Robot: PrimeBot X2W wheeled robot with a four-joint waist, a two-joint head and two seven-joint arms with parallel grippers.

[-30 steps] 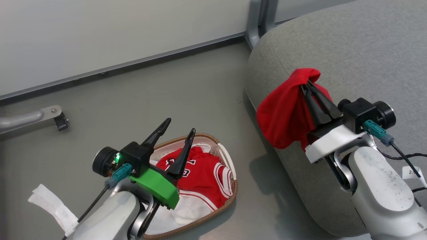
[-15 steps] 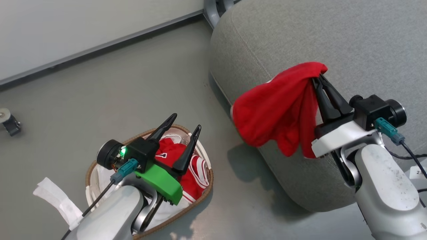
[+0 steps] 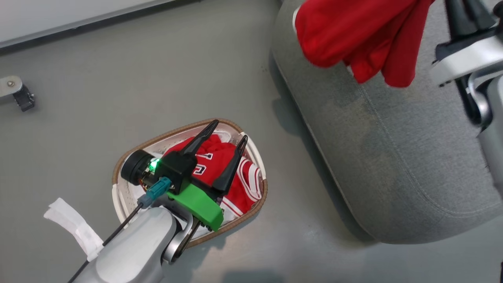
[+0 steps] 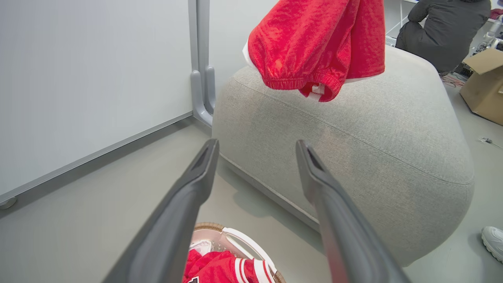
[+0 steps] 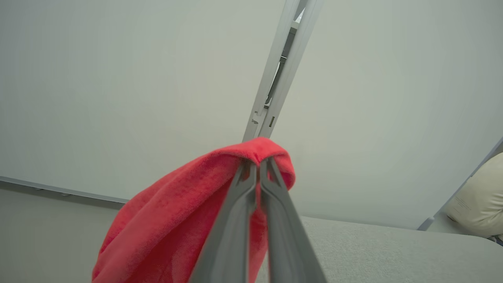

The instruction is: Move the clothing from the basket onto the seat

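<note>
Red sports garment [image 3: 353, 35] pinched in clenched right fingers [image 5: 232, 220], raised higher over grey fabric seat [image 3: 393, 157]; left fingers [image 4: 180, 212] splayed empty above white perforated basket [image 3: 123, 196].

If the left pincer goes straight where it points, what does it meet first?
Probably the side of the grey seat, below the hanging red garment; nothing seems to lie before the left pincer, though depth is unclear.

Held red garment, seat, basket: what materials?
Red garment: soft matte knit, likely sports fabric; fuzzy surface, gathered hem.
Seat: grey woven upholstery; visible weave and stitched seam.
Basket: smooth white plastic, probably; brown rim looks woven.
</note>
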